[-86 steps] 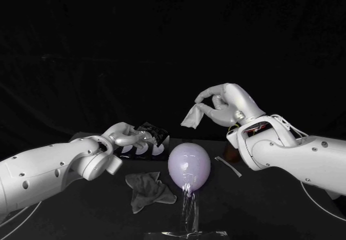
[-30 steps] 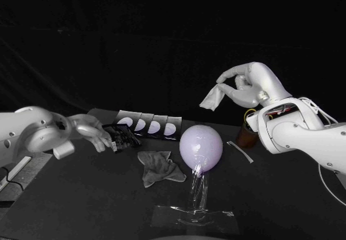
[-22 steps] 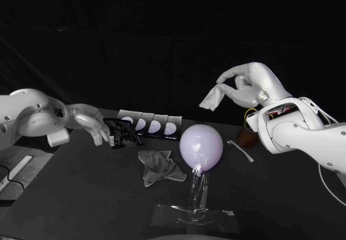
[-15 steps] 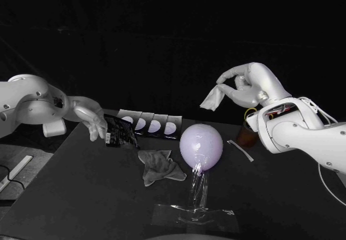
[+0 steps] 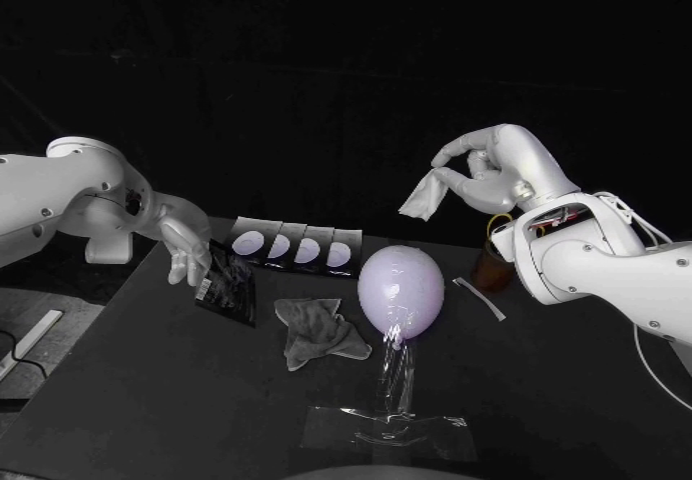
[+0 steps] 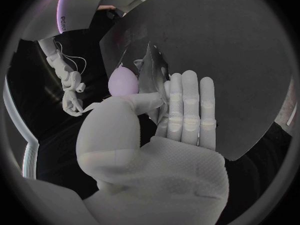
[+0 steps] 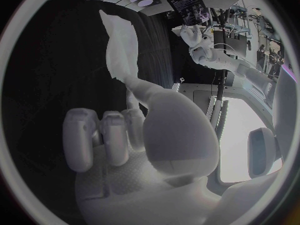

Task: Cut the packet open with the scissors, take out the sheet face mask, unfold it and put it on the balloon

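My right hand point(image 5: 498, 170) is raised above the table's back right and pinches the folded white sheet mask point(image 5: 423, 198), which hangs down from its fingertips point(image 7: 134, 92). The lilac balloon point(image 5: 401, 285) stands upright on a clear stand point(image 5: 387, 425) mid-table, below and left of the mask. At the table's left edge my left hand point(image 5: 185, 250) holds the dark opened packet point(image 5: 229, 290), which hangs from its fingers just above the table. The right wrist view shows that packet point(image 7: 189, 1) in the left hand point(image 7: 199, 39). The left wrist view shows the balloon point(image 6: 123, 81) beyond my flat fingers point(image 6: 186, 110).
A crumpled grey cloth point(image 5: 320, 335) lies left of the balloon. A row of dark packets with pale half-moons point(image 5: 296, 247) lies at the back. A thin white strip point(image 5: 480, 300) and a brown cup point(image 5: 495, 270) sit right of the balloon.
My left arm has swung up and outward, and its hand has turned so the packet now hangs down from its fingers. The right hand with the mask has stayed still.
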Controlling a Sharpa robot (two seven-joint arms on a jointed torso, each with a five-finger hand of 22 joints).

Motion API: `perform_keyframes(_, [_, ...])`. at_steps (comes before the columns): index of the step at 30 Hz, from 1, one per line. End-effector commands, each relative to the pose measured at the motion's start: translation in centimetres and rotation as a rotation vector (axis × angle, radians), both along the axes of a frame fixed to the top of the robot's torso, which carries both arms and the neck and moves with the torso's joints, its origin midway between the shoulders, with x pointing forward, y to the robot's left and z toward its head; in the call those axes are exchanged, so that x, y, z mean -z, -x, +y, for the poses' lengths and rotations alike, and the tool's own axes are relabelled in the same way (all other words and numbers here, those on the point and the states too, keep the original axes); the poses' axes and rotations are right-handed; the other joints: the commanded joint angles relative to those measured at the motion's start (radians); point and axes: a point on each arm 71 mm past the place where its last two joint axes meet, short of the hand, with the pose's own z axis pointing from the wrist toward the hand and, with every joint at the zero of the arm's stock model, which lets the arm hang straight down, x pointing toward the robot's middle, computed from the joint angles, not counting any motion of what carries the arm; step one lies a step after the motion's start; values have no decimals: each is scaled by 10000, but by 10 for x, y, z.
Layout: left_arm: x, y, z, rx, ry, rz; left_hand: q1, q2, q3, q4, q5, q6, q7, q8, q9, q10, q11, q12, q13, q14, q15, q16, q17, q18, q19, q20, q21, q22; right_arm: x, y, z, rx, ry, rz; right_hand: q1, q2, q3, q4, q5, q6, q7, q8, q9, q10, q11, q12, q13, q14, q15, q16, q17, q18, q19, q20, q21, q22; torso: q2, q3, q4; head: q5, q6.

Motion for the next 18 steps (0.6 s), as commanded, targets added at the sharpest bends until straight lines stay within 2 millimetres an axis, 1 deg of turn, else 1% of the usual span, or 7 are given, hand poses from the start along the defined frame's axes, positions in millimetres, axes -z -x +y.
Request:
perform_keyframes(1, [4, -1, -1, 679, -1371, 325, -196, 36, 74, -90, 5, 104, -196, 1659, 1222, 198, -88, 83, 22, 42, -48, 89, 68, 144, 20, -45, 64, 34, 1, 0, 1, -63, 109, 98, -42, 50, 65, 8, 67, 47, 19, 45, 15, 736, -81, 65, 2087, 1064, -58, 35, 2633, -87, 607, -37, 36, 2365, 5, 3, 9, 17, -7])
perform_keyframes(5, [10, -2, -10, 930, -1602, 375, -349, 87, 79, -67, -36, 124, -224, 1745, 1268, 230, -110, 142, 39, 64, -66, 138, 124, 140, 17, -51, 82, 41, 2, 0, 2, -87, 118, 133, -42, 50, 65, 8, 67, 47, 19, 45, 15, 736, -81, 65, 2087, 1064, -58, 35, 2633, -87, 607, -37, 36, 2365, 8, 0, -6, 21, -5])
perform_keyframes(7, [14, -3, -17, 1074, -1676, 377, -375, 97, 78, -64, -40, 130, -231, 1763, 1278, 238, -116, 155, 43, 70, -71, 149, 136, 140, 18, -52, 85, 42, 2, 0, 2, -102, 121, 148, -42, 50, 65, 8, 67, 47, 19, 45, 15, 736, -81, 65, 2087, 1064, -58, 35, 2633, -87, 607, -37, 36, 2365, 8, -4, -5, 23, -24])
perform_keyframes(11, [19, -5, -28, 1297, -1792, 380, -456, 135, 71, -62, -46, 160, -258, 1834, 1313, 280, -142, 210, 61, 105, -93, 196, 180, 142, 29, -58, 98, 46, 2, 0, 3, -123, 124, 174, -42, 50, 65, 8, 67, 47, 19, 45, 15, 736, -81, 65, 2087, 1064, -58, 35, 2633, -87, 607, -37, 36, 2365, 21, 0, -8, 15, -29])
perform_keyframes(13, [22, -6, -34, 1385, -1833, 389, -513, 157, 63, -43, -53, 173, -271, 1875, 1333, 301, -154, 244, 72, 122, -106, 224, 207, 141, 36, -59, 100, 45, 3, 0, 3, -134, 126, 191, -56, 44, 74, 3, 67, 26, 21, 63, 41, 736, -79, 64, 2086, 1064, -57, 35, 2633, -87, 606, -40, 34, 2365, 19, 10, -12, 24, -43])
perform_keyframes(15, [25, -6, -38, 1454, -1821, 395, -580, 183, 48, -5, -66, 182, -283, 1917, 1353, 319, -165, 278, 84, 140, -118, 254, 236, 139, 44, -58, 97, 40, 3, 1, 3, -142, 128, 202, -56, 44, 74, 3, 67, 26, 21, 63, 41, 736, -79, 64, 2086, 1064, -57, 35, 2633, -87, 606, -40, 34, 2365, 13, 9, -6, 13, -40])
perform_keyframes(18, [29, -7, -47, 1551, -1691, 412, -823, 237, -73, 236, -118, 191, -308, 2013, 1396, 322, -183, 351, 109, 145, -132, 305, 303, 130, 39, -27, 19, -11, 3, 0, 4, -146, 126, 222, -56, 44, 74, 3, 67, 26, 21, 63, 41, 736, -79, 64, 2086, 1064, -57, 35, 2633, -87, 606, -40, 34, 2365, 19, 7, -13, -8, -44])
